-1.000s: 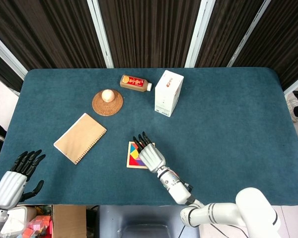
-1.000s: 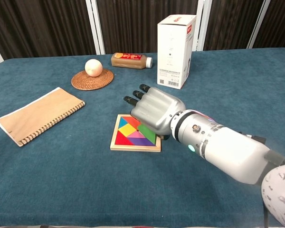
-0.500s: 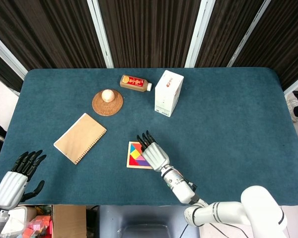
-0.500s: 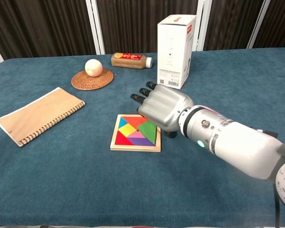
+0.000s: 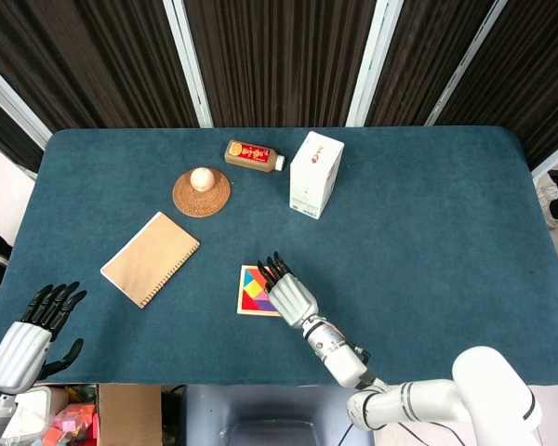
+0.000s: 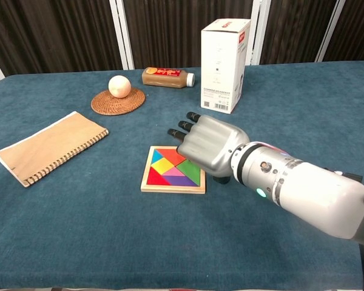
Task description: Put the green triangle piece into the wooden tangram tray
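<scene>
Since 1 s ago right hand (image 6: 209, 145) pulled back toward 4 o'clock, fingers apart, empty. Green triangle piece (image 6: 190, 173) lies flat in wooden tangram tray (image 6: 170, 189). Light, stiff, thin; pinch edges. Left hand (image 5: 23, 342) open, idle.

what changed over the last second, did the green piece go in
The right robot hand drew back to the right, still partly over the wooden tangram tray, holding nothing. The green triangle piece, tilted under its fingers before, now lies flat in the tray. The left robot hand, notebook and box stayed put.
</scene>
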`<state>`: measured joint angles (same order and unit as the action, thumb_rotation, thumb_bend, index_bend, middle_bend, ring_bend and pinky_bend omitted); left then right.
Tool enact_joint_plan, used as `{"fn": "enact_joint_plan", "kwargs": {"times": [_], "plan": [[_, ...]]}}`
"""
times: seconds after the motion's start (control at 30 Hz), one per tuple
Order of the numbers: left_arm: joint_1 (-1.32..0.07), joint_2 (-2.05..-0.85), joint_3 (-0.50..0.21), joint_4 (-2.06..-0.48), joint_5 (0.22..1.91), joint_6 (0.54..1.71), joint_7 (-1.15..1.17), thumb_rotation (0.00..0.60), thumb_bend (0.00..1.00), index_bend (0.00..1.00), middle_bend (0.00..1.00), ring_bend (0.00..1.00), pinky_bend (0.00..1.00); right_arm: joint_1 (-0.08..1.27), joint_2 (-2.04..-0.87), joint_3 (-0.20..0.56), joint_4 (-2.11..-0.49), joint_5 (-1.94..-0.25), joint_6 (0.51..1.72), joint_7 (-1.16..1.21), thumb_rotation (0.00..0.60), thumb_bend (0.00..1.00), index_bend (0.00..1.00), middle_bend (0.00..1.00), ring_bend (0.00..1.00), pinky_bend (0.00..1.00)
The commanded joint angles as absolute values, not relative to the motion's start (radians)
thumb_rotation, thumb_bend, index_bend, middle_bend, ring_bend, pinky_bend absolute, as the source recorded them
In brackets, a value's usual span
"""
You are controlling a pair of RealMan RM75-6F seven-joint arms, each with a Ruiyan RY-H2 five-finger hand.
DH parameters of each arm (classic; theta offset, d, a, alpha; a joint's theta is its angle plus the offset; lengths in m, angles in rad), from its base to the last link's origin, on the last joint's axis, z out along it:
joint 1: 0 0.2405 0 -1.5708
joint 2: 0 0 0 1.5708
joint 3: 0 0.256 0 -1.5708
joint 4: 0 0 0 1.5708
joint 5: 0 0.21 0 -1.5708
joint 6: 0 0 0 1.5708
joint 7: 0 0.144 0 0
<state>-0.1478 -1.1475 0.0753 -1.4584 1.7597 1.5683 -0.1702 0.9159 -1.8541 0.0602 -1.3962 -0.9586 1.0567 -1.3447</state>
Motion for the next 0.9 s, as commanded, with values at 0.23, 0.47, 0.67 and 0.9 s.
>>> {"fn": "enact_joint_plan", "kwargs": {"times": [0.23, 0.47, 0.67, 0.9], "plan": [[-0.147, -1.148, 0.077, -1.46, 1.765, 1.57, -0.164, 0.6, 0.45, 0.0, 0.0, 0.0, 0.0, 0.908, -1.84, 0.066, -1.436, -0.98, 1.092, -1.314, 0.6, 0.4, 0.28, 0.0, 0.0, 0.0], [-0.14, -1.142, 0.075, -1.464, 1.758, 1.577, -0.149, 0.6, 0.45, 0.0, 0.0, 0.0, 0.0, 0.645, -1.468, -0.099, -1.868, -1.262, 1.394, -0.944, 0.6, 0.23, 0.0, 0.0, 0.0, 0.0], [-0.132, -1.156, 0.074, -1.464, 1.753, 1.575, -0.104, 0.6, 0.45, 0.0, 0.0, 0.0, 0.0, 0.317, -1.208, -0.35, -1.842, -1.515, 1.741, -0.53, 0.6, 0.21, 0.0, 0.0, 0.0, 0.0], [-0.121, -1.173, 0.085, -1.491, 1.778, 1.58, -0.013, 0.6, 0.45, 0.0, 0.0, 0.0, 0.0, 0.161, -1.207, -0.347, -1.546, -1.556, 1.813, -0.144, 0.6, 0.2, 0.0, 0.0, 0.0, 0.0]]}}
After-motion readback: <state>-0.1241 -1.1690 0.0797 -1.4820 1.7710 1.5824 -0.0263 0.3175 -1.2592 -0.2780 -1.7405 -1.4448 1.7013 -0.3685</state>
